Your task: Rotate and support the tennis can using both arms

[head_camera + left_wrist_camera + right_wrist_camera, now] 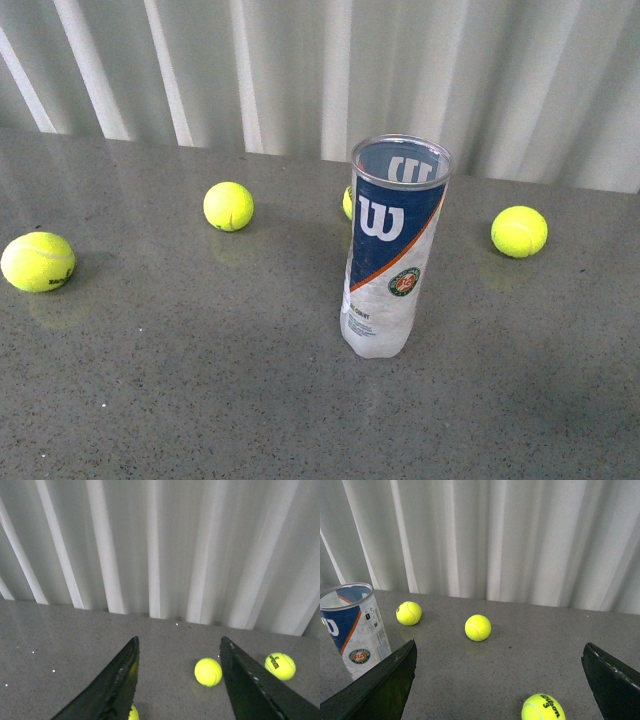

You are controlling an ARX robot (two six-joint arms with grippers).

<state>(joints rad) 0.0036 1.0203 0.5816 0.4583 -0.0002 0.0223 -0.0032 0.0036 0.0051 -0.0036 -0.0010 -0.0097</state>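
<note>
Clear plastic with a navy label, a white "W" and an orange diagonal stripe, the tennis can [393, 248] is standing upright on the grey speckled bench [200, 380], open at its silver-rimmed top and apparently empty, sitting a little right of the middle and roughly midway between the front and back edges. Nothing is touching it, and neither arm is showing in the front view. Just behind its upper part, a yellow-green ball [347, 202] is peeking out, mostly hidden by the can. Another ball [228, 206] is lying to the left of the can toward the back edge, a third ball [519, 231] is resting well to the right of it, and a fourth ball [38, 261] is sitting near the left edge. White pleated curtains [300, 70] are hanging along the back edge of the bench. In the left wrist view, the left gripper [177, 680] is spreading its two black fingers apart with a ball in view between them, just beside the right-hand finger. In the right wrist view, the right gripper [500, 680] is gaping wide and holding nothing, and the can is standing just beyond one of its fingers [380, 685], though whether they are touching cannot be told.
</note>
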